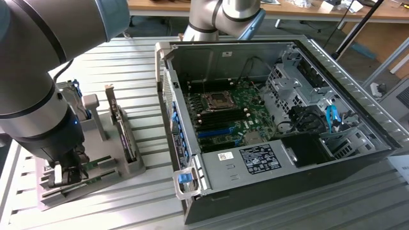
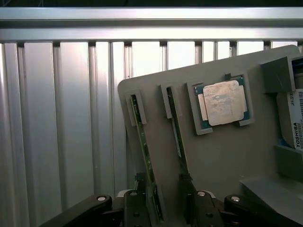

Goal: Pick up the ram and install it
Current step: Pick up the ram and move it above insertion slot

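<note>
1. Ram (image 2: pixel 143 142), one of two green sticks, stands on edge in a slot of the grey tray (image 2: pixel 222 156); the open computer case (image 1: pixel 223 52) sits at the exterior view's right of that tray.
2. Gripper (image 2: pixel 168 210) hangs over the tray at the sticks' ends, jaws part open, nothing gripped.
3. Processor (image 2: pixel 221 103) lies flat in the tray, beside the sticks.
</note>
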